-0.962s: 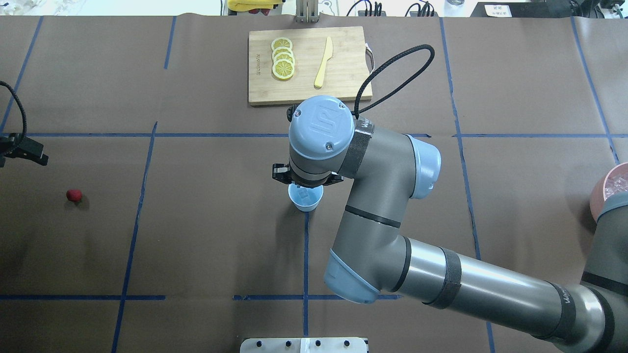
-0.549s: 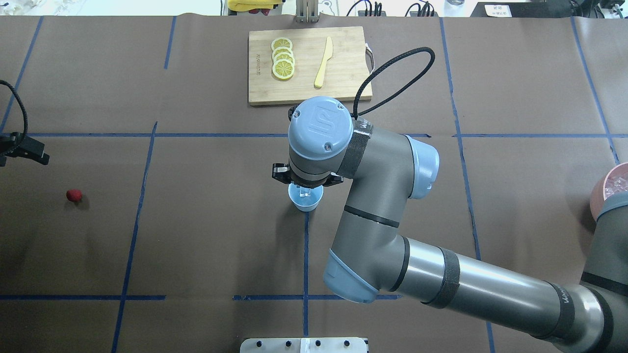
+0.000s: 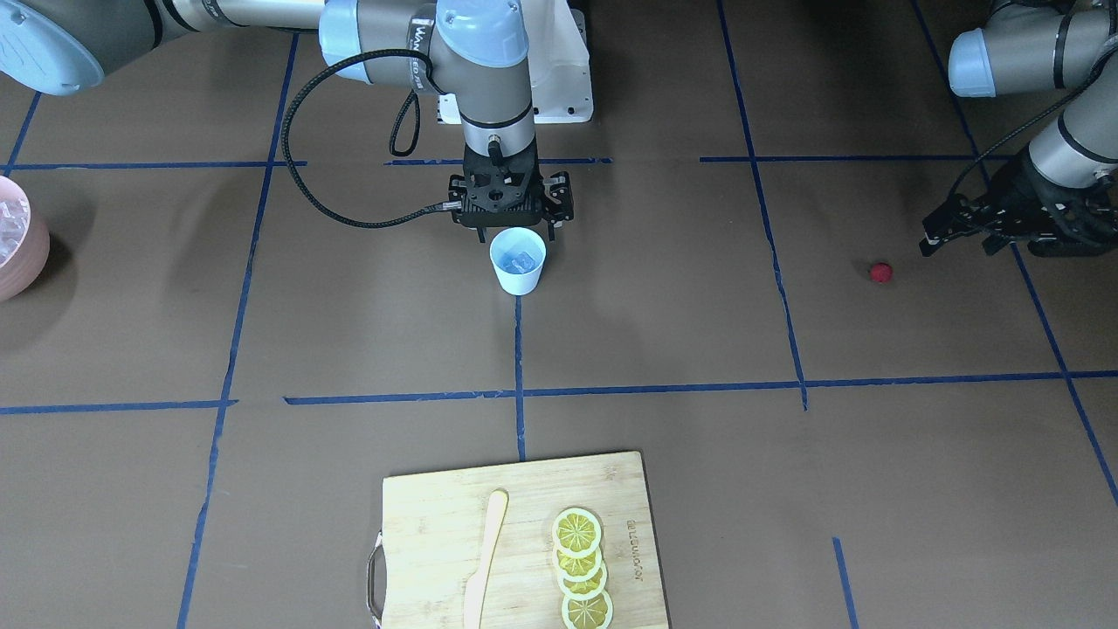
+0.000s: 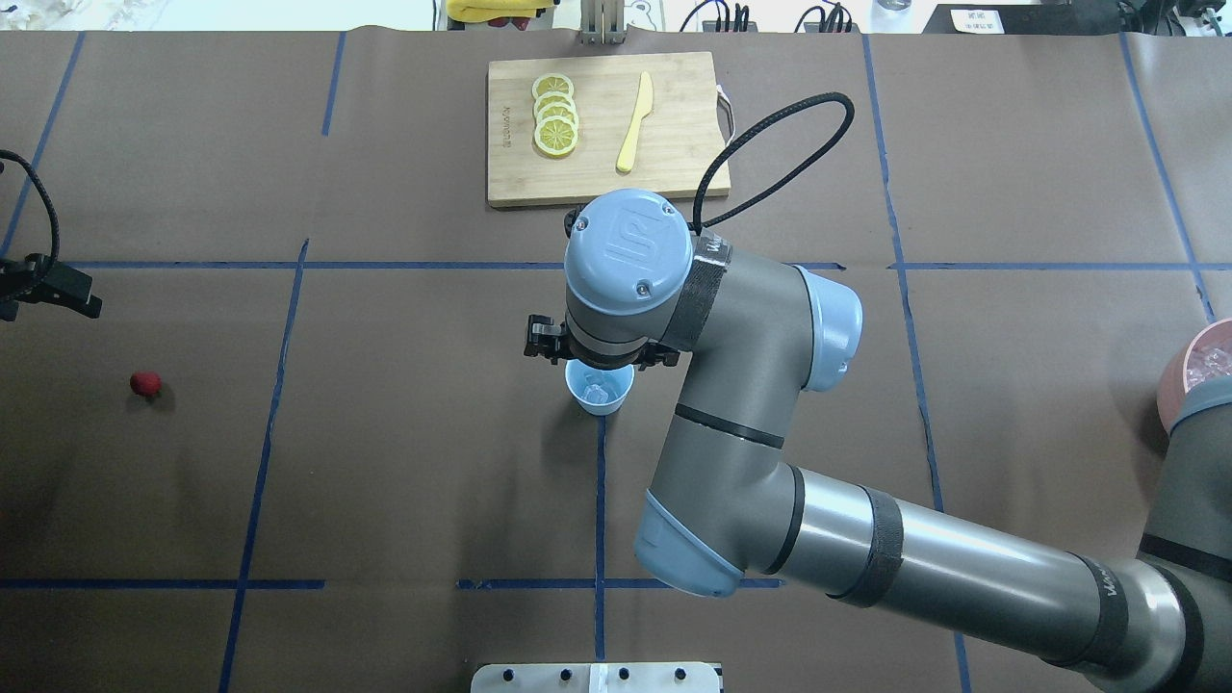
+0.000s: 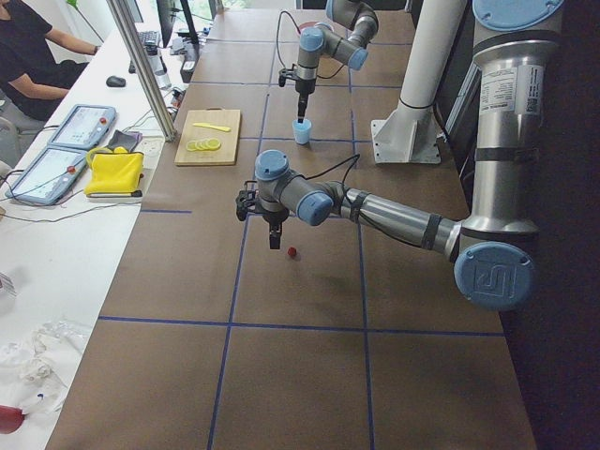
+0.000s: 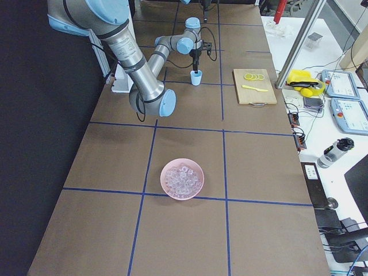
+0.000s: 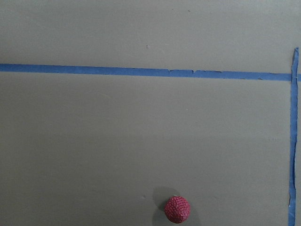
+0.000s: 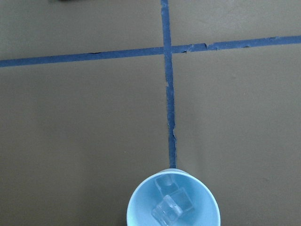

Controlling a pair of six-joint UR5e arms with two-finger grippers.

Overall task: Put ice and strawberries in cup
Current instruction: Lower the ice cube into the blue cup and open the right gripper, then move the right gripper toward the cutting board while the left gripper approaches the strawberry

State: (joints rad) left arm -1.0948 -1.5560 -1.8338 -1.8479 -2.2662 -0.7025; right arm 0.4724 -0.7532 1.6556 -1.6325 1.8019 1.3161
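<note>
Grey right arm (image 4: 962, 568); pale-blue caps (image 4: 630, 250); black cable (image 4: 851, 111); black right hand (image 3: 514, 223).

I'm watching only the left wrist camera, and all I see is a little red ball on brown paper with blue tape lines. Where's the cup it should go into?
Observer: The cup stands near the middle of the table, just under the right gripper and far from the berry.
Visitor: Is anything in it yet?
Observer: Yes, a few ice cubes lie at its bottom, but no berry.
Visitor: Is there more ice anywhere?
Observer: A pink bowl holding more ice cubes sits toward the table's end on the robot's right.
</note>
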